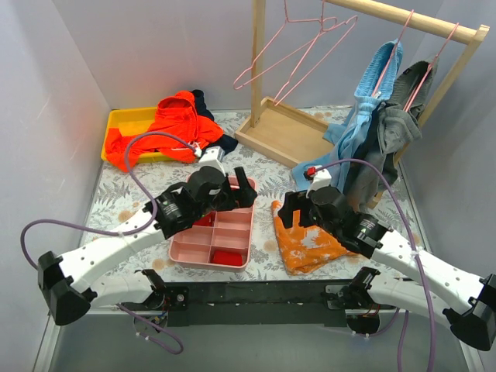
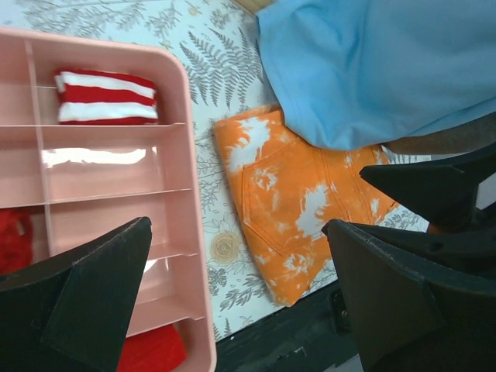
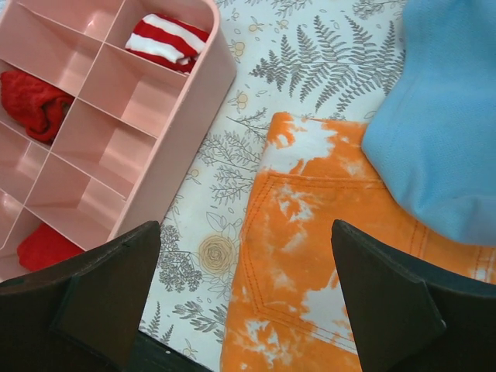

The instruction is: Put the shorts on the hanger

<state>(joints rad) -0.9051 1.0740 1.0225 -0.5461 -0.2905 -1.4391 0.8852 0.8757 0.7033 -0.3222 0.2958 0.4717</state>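
One pair of shorts (image 1: 174, 124) lies heaped on the single yellow tray (image 1: 128, 118) at the far left of the desk (image 1: 116, 194). Four pink hangers hang on the wooden rack (image 1: 287, 136): two bare, among them the hanger (image 1: 260, 53), and two carrying garments. The left gripper (image 2: 236, 229) and the right gripper (image 3: 246, 226) each have jaws spread wide, holding nothing, the left above the pink box and the right above the one orange blotched cloth (image 3: 310, 232).

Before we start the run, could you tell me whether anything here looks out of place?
Yes. The red shorts lie bunched at the back left, spilling over the rim of the yellow tray. An orange blotched cloth lies loose on the table beside the pink box.
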